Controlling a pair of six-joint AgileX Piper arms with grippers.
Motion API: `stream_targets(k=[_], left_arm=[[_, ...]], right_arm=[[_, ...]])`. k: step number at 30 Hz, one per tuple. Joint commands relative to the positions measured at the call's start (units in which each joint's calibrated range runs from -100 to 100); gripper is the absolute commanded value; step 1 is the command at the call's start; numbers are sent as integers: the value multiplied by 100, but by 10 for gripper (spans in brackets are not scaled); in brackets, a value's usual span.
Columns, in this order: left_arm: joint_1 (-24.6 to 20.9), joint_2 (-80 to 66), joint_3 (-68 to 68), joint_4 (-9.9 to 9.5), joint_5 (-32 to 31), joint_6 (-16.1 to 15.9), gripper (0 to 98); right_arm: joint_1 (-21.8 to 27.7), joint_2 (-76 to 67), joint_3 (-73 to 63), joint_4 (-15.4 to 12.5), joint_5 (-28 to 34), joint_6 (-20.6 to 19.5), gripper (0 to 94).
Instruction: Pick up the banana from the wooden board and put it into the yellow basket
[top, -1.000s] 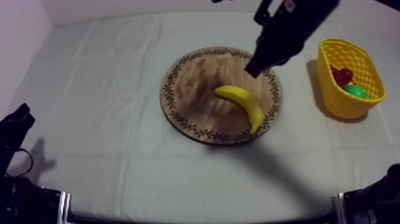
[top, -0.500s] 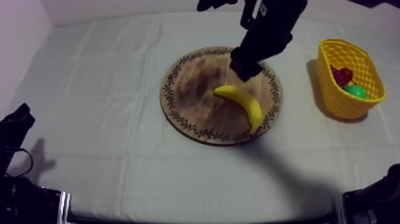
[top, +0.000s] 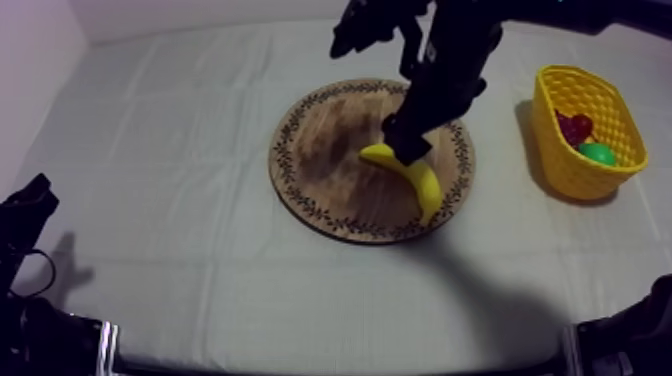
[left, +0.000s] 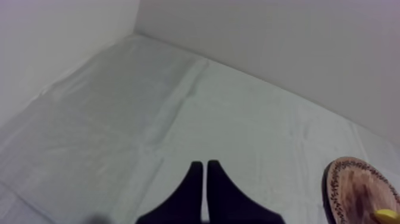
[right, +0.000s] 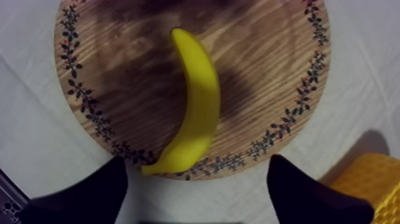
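Note:
A yellow banana (top: 417, 178) lies on the round wooden board (top: 320, 160), toward its right side. My right gripper (top: 405, 142) hangs just over the banana's upper end. In the right wrist view its black fingers (right: 89, 193) stand wide apart, one at each side of the banana (right: 199, 107), touching nothing. The yellow basket (top: 560, 150) stands at the table's right. My left gripper (top: 25, 215) rests low at the left edge. Its fingers (left: 205, 179) lie together as a narrow wedge.
Inside the basket lie a small red fruit (top: 573, 127) and a green pear (top: 598, 153). A corner of the basket (right: 363, 179) shows beside the board (right: 119, 71) in the right wrist view. The board's rim (left: 357, 184) lies to the right of my left gripper.
My right arm has come down and to the left, from the board's far rim to the banana. Its fingers have gone from shut to wide open. The left arm has stayed still.

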Motion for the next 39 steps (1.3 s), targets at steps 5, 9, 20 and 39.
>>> stream_targets(k=[5,9,20,39], left_arm=[[1,0,3,3,-1,-1,1],[1,0,3,3,-1,0,1],[1,0,3,3,-1,0,1],[1,0,3,3,-1,0,1]], right_arm=[[15,543,184,33,-425,5,769],[33,927,234,105,-765,-5,765],[30,1764,-43,326,-1248,-69,719],[62,1919,-141,297,-1410,17,201]])
